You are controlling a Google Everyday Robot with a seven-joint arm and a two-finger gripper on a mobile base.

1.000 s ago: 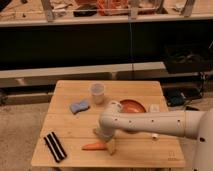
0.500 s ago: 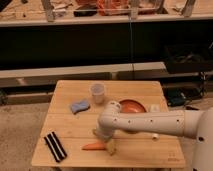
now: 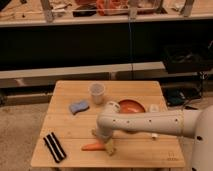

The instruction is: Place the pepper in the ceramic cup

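Item: pepper (image 3: 91,147); lies flat near the front edge of the wooden table (image 3: 150,155), well apart from the ceramic cup (image 3: 97,93); likely light, firm, smooth-skinned, apt to roll; best pinched across its thicker part. Gripper (image 3: 108,147): jaws spread, empty, low at the pepper's right end. Against the earlier frames: nothing visibly moved.

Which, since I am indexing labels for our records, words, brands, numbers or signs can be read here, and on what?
No readable text anywhere.
Pepper, ceramic cup, orange plate, blue sponge: no markings visible.
Shelf clutter: too blurred to tell.
Pincer, down on the table at the pepper's right end: no label visible.
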